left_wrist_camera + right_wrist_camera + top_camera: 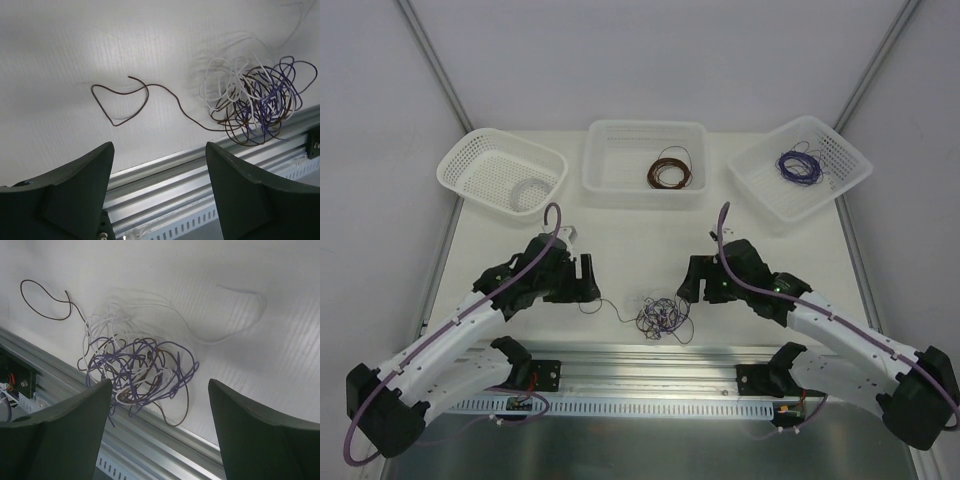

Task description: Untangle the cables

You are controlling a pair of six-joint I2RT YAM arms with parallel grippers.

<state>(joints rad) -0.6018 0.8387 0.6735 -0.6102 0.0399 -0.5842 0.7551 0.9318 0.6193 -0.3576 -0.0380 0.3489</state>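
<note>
The cables (662,317) lie in a small tangled clump of purple, brown and white strands on the table near its front edge, between my two arms. A brown strand (125,100) trails out of the clump to the left. In the left wrist view the clump (257,102) is at the upper right. In the right wrist view the clump (135,367) is just above and between my fingers. My left gripper (588,275) is open and empty, left of the clump. My right gripper (692,280) is open and empty, right of it.
Three white baskets stand at the back: the left one (500,170) holds a white coil, the middle one (645,160) a brown coil (670,168), the right one (800,165) a purple coil (800,165). A metal rail (650,355) runs along the near edge.
</note>
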